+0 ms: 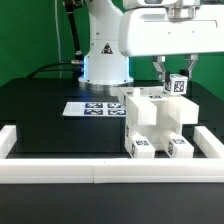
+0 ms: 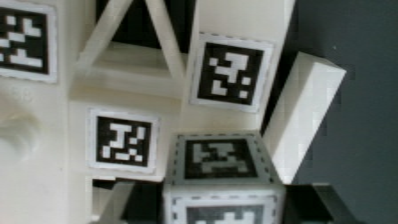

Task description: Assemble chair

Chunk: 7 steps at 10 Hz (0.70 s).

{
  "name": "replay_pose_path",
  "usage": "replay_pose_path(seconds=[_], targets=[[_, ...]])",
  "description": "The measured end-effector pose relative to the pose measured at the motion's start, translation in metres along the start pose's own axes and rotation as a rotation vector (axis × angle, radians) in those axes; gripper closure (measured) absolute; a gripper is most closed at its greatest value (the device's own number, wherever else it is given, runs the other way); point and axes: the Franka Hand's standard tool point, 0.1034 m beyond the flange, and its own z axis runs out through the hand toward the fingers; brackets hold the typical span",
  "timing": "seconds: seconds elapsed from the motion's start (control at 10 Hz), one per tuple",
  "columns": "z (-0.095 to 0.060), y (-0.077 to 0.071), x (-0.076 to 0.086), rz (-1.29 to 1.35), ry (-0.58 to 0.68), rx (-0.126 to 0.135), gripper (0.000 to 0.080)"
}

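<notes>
Exterior view: the gripper (image 1: pixel 176 76) reaches down from above, its fingers closed on a small tagged post (image 1: pixel 180 86). The post is held at the upper edge of the partly built chair (image 1: pixel 152 118), on the exterior view's right. The chair stands on the black table (image 1: pixel 40 110), just behind the white border rail (image 1: pixel 100 172) and just to the right, in this view, of the marker board (image 1: pixel 92 108). The arm's base (image 1: pixel 105 55) stands behind.

Wrist view: a close view that the exterior camera cannot give. It shows the post (image 2: pixel 221 205) with tags on two faces, square tags (image 2: pixel 228 70) on the adjoining chair walls, and a slanted white slab (image 2: pixel 302 115). Whether the post touches the chair cannot be told.
</notes>
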Motion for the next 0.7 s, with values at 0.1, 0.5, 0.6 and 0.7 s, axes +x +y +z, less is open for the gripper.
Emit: replay_pose_path(seconds=[0.1, 0.5, 0.6, 0.7], targets=[[0.0000, 0.0000, 0.0000, 0.005, 0.000, 0.000, 0.0515], [0.0000, -0.0003, 0.0000, 0.270, 0.000, 0.001, 0.0514], [0.0000, -0.0005, 0.0001, 0.354, 0.000, 0.001, 0.0514], [0.0000, -0.0005, 0.0001, 0.406, 0.000, 0.001, 0.0514]])
